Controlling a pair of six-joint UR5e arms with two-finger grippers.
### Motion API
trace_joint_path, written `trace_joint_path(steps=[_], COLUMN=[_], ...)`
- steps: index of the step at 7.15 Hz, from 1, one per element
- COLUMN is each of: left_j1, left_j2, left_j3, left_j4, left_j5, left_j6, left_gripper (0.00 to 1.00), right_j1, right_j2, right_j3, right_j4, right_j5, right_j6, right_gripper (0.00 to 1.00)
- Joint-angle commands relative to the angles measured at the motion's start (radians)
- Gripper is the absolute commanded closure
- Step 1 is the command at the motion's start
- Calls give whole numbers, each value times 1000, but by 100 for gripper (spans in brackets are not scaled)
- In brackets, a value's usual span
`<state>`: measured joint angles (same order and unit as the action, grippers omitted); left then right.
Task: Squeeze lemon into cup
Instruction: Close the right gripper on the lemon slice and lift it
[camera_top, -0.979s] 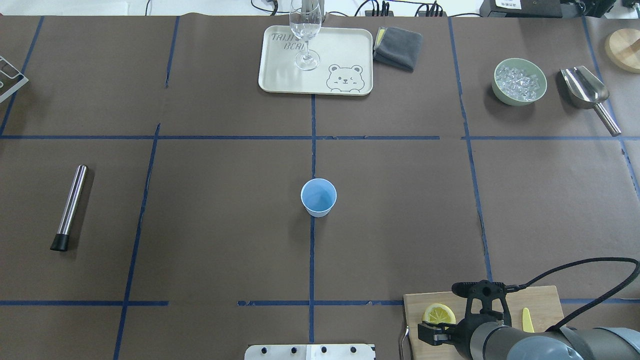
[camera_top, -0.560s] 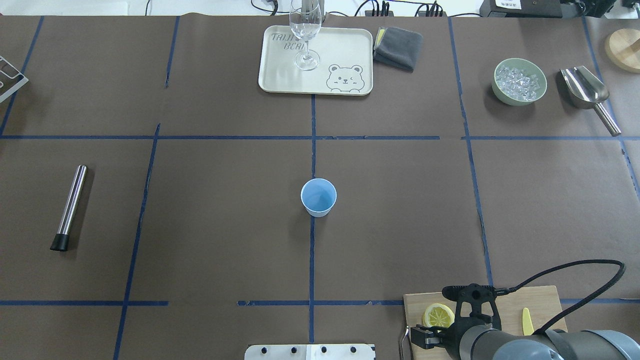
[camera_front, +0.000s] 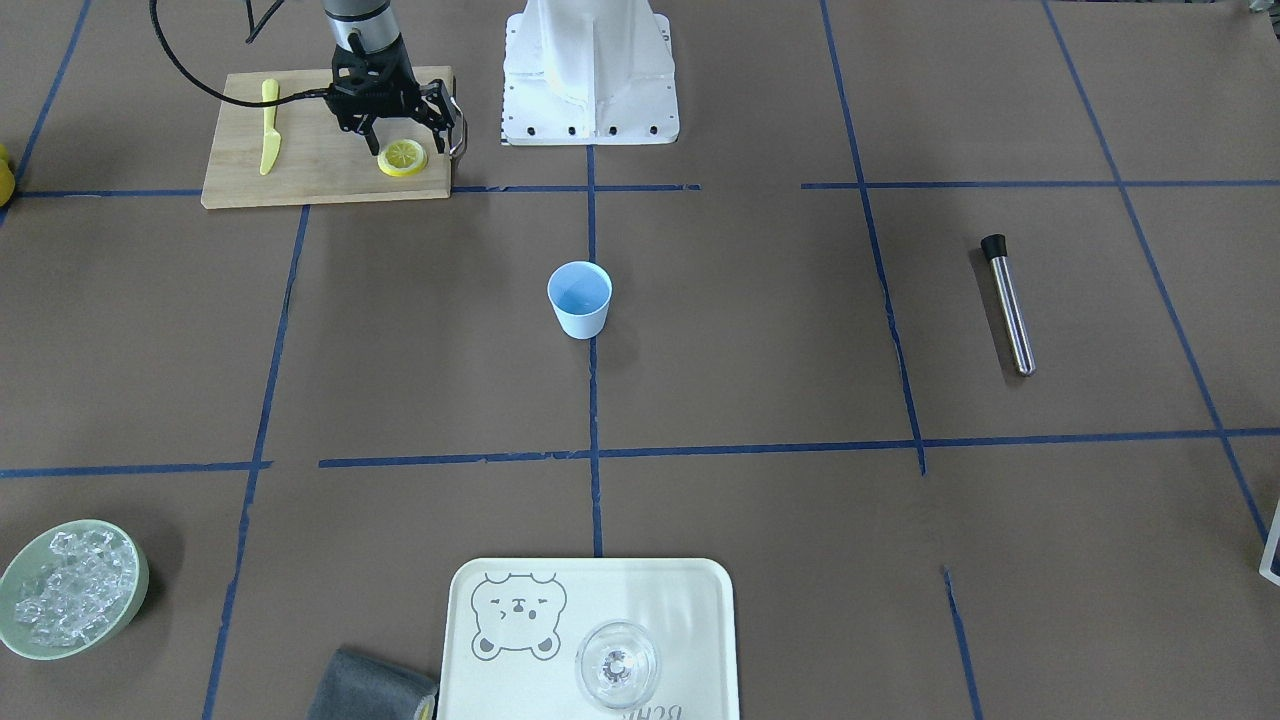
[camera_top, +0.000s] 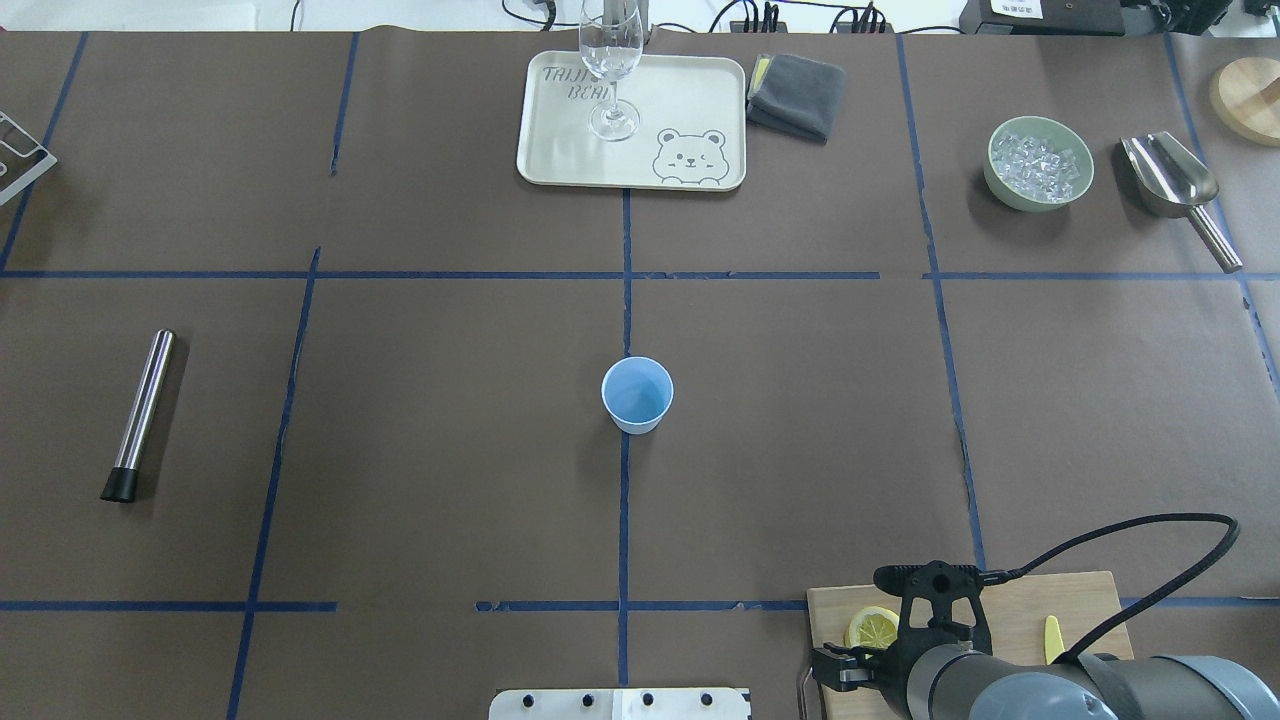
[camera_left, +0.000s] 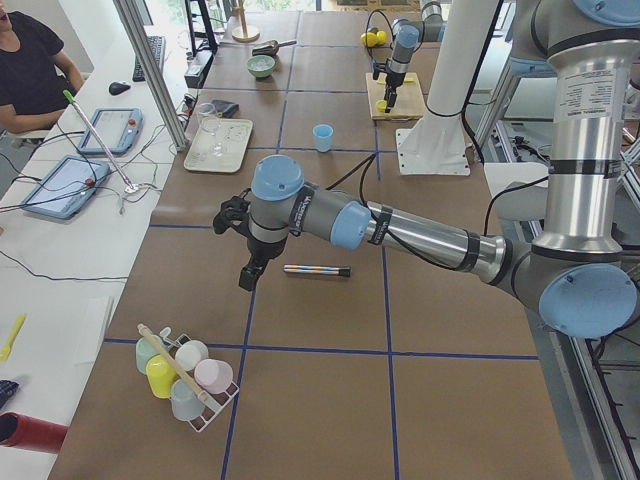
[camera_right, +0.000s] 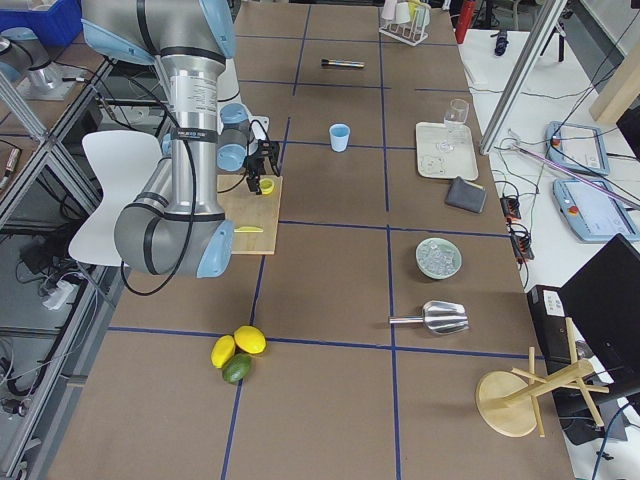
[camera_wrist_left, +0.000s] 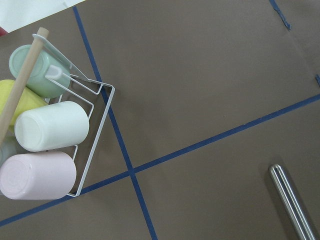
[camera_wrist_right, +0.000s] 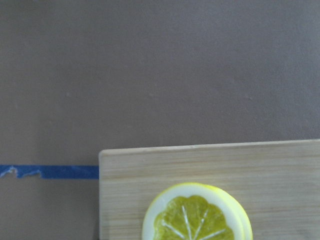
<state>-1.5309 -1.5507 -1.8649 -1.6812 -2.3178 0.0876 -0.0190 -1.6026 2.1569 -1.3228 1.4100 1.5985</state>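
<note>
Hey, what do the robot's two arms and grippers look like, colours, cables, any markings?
Both the left arm and the right arm are silver-grey metal tubes joined by rounded joints with light-blue caps. The left arm's upright link carries a white printed label. The left gripper and right gripper are black two-finger units. A black cable loops to the right gripper.

Right pincer (camera_front: 405, 135), jaws spread, over cutting board (camera_front: 300, 175). Lemon (camera_front: 403, 157) just by its tips. Knife (camera_front: 268, 125) well off on its outer side, robot base (camera_front: 590, 90) on its inner side. Ahead of it, open tabletop (camera_front: 450, 300) runs to the cup (camera_front: 579, 298).
</note>
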Motion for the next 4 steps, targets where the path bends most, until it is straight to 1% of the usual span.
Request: trace_joint_path(steps=[1,4], left_j1=[-2,-11], left_j2=[1,3], left_j3=[-6,-14], left_j4=[2,3], left_j5=[0,0], left_j6=[0,1], left_gripper=[0,0], right_j1=[8,20], right_j2=[0,-3], right_j3=[-2,-6], right_j4=[-1,-1], right_j5=[4,7], right_j6=[-5,-15], right_gripper=[0,0])
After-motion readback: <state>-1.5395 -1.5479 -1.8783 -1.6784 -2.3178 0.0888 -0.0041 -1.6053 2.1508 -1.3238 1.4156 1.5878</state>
